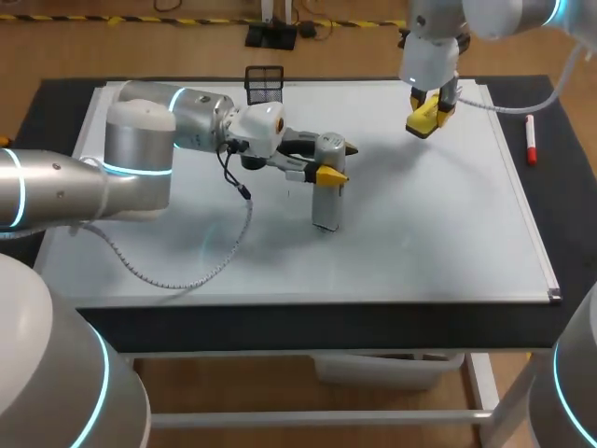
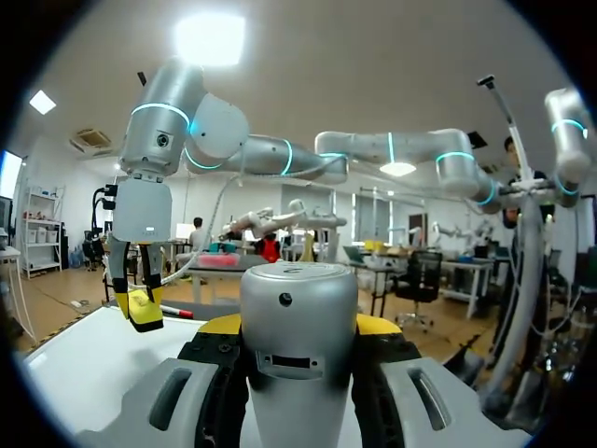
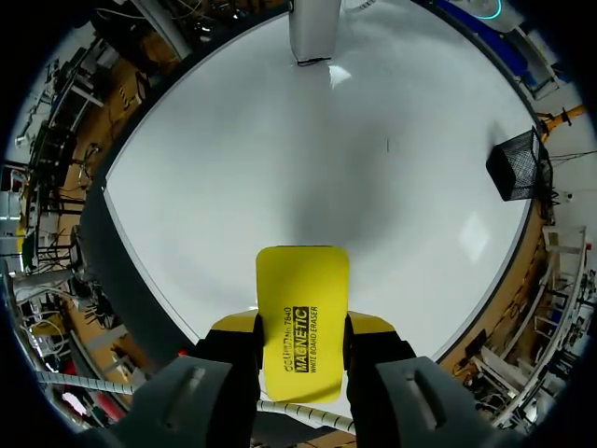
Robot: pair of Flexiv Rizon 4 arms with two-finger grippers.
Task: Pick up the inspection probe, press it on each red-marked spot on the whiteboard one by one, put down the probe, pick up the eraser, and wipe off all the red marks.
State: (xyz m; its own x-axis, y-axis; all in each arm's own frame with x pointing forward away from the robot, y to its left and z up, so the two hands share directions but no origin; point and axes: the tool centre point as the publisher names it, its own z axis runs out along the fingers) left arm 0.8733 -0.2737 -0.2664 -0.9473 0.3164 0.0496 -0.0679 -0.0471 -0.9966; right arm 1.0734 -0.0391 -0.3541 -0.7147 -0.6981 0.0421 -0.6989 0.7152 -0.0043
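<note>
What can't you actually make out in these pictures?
- Tip of the probe: in the head view it is hidden beneath the probe's own body; in the left wrist view it is cut off by the edge.
- Any red marks: none show on the whiteboard; the left arm covers part of it in the head view.
- Contents of the basket: too small, head view.
- Underside of the eraser: faces away, right wrist view.

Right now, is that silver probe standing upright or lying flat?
Upright: the probe stands vertical, lower end toward the whiteboard, held near its top by the left gripper.
</note>
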